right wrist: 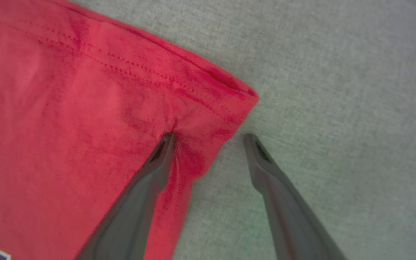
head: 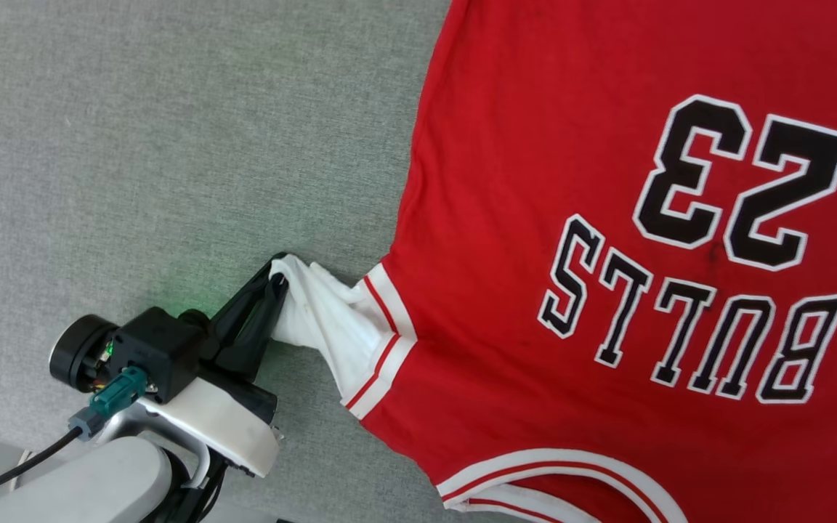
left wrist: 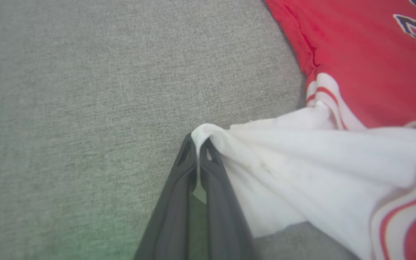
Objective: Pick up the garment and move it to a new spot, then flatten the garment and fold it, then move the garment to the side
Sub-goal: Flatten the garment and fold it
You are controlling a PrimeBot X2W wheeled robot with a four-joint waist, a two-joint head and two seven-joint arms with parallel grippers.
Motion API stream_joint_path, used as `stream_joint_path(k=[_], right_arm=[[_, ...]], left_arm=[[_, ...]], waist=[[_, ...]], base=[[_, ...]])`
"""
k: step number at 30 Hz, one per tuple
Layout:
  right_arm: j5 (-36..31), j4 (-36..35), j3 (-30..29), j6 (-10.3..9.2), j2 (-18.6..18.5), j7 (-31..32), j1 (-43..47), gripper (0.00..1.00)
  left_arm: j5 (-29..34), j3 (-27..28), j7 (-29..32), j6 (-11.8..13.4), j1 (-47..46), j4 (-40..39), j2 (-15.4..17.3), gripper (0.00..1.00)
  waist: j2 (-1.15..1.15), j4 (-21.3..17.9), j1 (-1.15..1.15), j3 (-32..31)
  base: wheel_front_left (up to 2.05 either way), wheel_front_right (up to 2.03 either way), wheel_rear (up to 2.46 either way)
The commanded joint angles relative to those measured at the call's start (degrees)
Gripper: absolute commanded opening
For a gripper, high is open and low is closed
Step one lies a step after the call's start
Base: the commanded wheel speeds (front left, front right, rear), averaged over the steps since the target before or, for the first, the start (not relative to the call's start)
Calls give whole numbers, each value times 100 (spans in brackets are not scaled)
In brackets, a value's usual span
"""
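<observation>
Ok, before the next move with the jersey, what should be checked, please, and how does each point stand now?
1. Left hand shut on the white sleeve: ok.
2. Right hand holding the red hem corner: not ok; it is open, one finger over cloth, one over the grey surface.
3. Sleeve flat: not ok, bunched.
4. Garment print side up: ok.
5. Whole garment flat: cannot tell; it runs past the frame edges.

Shirt point(head: 535, 181): red body, white sleeve point(head: 324, 319) with red-and-white striped trim, and black, white-edged "BULLS 23" lettering. Surface point(head: 171, 131) around the shirt: mottled grey weave. Left gripper point(head: 279, 272) at the shirt's sleeve: dark grey fingers, black and white housing.
</observation>
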Motion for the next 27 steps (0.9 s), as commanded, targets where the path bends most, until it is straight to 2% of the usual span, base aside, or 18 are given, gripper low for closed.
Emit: stream_joint_path(k=[1, 2, 3, 9, 15, 20, 27], right_arm=[[84, 266, 145, -2, 131, -109, 581, 100], [100, 288, 183, -2, 129, -132, 650, 90], [133, 295, 220, -2, 113, -143, 693, 0], [263, 225, 114, -2, -25, -622, 459, 0], [666, -95, 477, -3, -246, -952, 599, 0], [1132, -927, 979, -3, -854, -1086, 1175, 0], [1800, -2190, 1399, -3, -1870, -1331, 2719, 0]], left_arm=[[50, -47, 171, -22, -132, 189, -13, 0], [40, -47, 173, -26, -148, 201, -27, 0], [30, -46, 180, -28, -156, 220, -29, 0], [-23, -32, 98, 15, 62, 287, -5, 0], [-196, 37, 4, 58, 378, 305, -19, 0], [-349, 83, -27, 124, 725, 291, 108, 0], [-564, 149, -53, 226, 1246, 261, 323, 0]], waist=[[0, 165, -1, 184], [0, 158, -1, 166], [0, 144, -1, 136], [0, -51, -1, -336], [0, -347, -1, -1114], [0, -640, -1, -1617], [0, -1045, -1, -2204]], base=[[0, 0, 0], [0, 0, 0], [0, 0, 0], [0, 0, 0], [0, 0, 0], [0, 0, 0], [0, 0, 0]])
